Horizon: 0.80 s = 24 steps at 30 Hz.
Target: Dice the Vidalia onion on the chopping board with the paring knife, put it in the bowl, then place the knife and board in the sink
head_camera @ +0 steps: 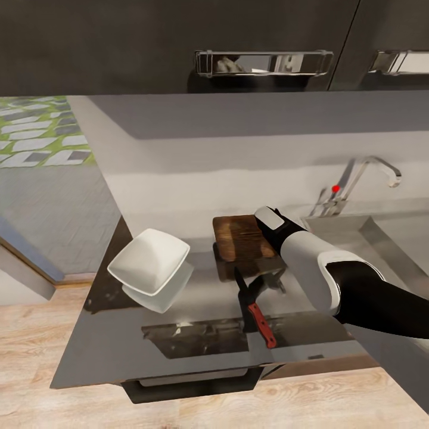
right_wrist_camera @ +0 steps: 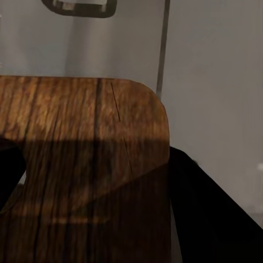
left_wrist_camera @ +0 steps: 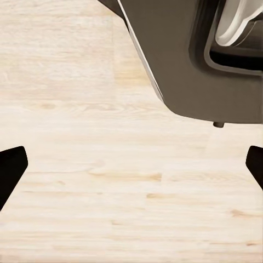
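The dark brown chopping board (head_camera: pixel 235 237) is held just above the glossy countertop (head_camera: pixel 119 345), with the white square bowl (head_camera: pixel 149 262) to its left. In front of the board rests the paring knife (head_camera: pixel 260 319), red handle toward me. My right gripper (head_camera: pixel 269 221) grips the board's right end. In the right wrist view the right gripper (right_wrist_camera: pixel 96 164) has one finger in the wooden chopping board's hole and one against its outer edge. My left gripper (left_wrist_camera: pixel 131 164) is open over the floor, holding nothing. The sink (head_camera: pixel 381 238) is at the right. The Vidalia onion is out of view.
A curved chrome tap (head_camera: pixel 372 170) with a red knob (head_camera: pixel 335 189) stands behind the sink. Dark wall cabinets with bar handles (head_camera: pixel 262 62) hang above. Light wooden floor (left_wrist_camera: pixel 109 192) runs in front of the counter, and part of my dark base (left_wrist_camera: pixel 192 66) is over it.
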### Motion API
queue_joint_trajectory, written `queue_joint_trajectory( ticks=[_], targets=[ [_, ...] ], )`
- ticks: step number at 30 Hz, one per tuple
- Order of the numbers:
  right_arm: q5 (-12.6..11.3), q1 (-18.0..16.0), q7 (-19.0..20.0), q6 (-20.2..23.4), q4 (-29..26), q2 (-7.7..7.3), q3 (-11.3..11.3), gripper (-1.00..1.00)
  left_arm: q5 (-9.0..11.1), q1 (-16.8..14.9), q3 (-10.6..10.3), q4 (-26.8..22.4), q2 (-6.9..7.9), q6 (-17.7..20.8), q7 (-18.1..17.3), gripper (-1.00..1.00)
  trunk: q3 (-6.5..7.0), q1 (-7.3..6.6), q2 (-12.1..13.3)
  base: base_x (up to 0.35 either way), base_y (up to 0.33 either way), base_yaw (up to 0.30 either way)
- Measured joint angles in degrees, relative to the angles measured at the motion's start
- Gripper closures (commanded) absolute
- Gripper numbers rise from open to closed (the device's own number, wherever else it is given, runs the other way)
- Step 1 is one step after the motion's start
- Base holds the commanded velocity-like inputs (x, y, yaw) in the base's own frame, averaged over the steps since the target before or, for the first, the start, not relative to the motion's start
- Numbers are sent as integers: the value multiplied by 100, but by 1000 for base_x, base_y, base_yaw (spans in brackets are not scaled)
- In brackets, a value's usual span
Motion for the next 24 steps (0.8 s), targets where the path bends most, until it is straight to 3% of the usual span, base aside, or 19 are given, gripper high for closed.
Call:
queue_joint_trajectory(
  ticks=[24],
  targets=[
    [11, 0, -28, -166, 27, 0, -5, 100, 7, 0, 0, 9, -1, 2, 0, -100, -121, 0, 0, 33, 16, 0]
  ],
)
